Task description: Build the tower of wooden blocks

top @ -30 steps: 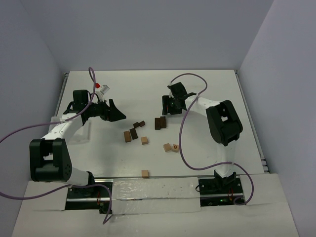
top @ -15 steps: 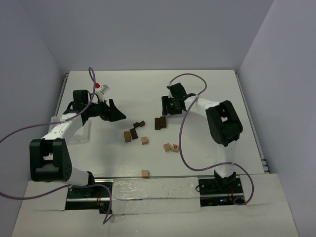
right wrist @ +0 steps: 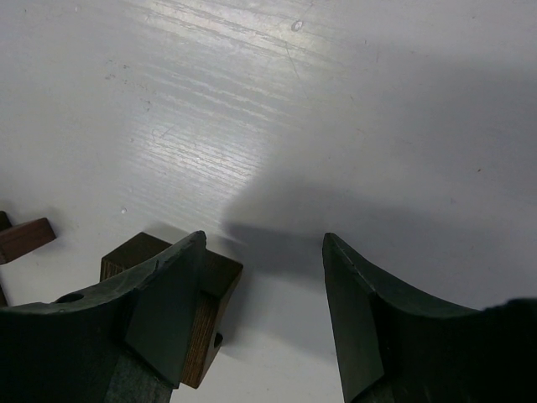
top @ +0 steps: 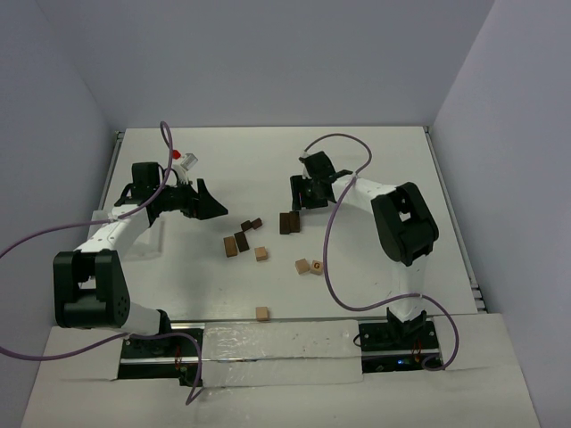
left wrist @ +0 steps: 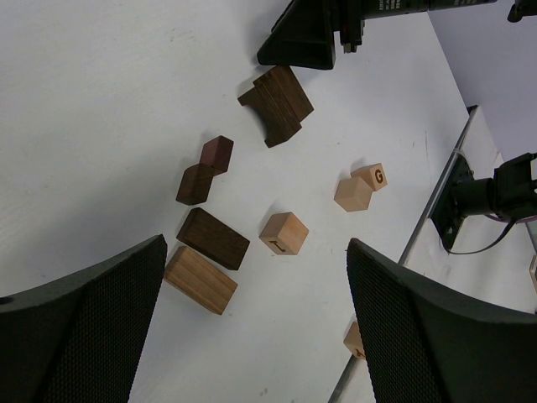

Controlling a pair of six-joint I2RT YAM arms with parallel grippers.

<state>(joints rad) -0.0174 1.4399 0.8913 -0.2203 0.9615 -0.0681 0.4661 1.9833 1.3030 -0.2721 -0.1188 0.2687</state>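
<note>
I read the top view as a clock face. The right gripper [top: 302, 192] hangs just above the dark stacked blocks [top: 288, 222], which lie at about 7 o'clock from it and very near. Their long side runs roughly from 12 to 6. In the right wrist view the jaws stand half open with mostly bare table [right wrist: 352, 109] between them and the end of a dark block showing past the left finger. The dark stack shows at 8 o'clock, beside and partly behind the finger [right wrist: 164, 311] on the left of that view, so most of it is not inside the gap (whether it touches that finger I cannot tell).

I judge the next move depends on this offset: the right gripper must shift toward 7 o'clock before it can close on the stack.

The left gripper [top: 207, 203] is wide open and holds nothing. From it, the loose dark and tan blocks [top: 239, 242] lie at 4 o'clock, so this arm is nearer to them. The two light cubes [top: 309, 266], one marked G, and a lone cube [top: 261, 313] lie further toward 6 o'clock.

I see no block inside any container; all rest on the table.
</note>
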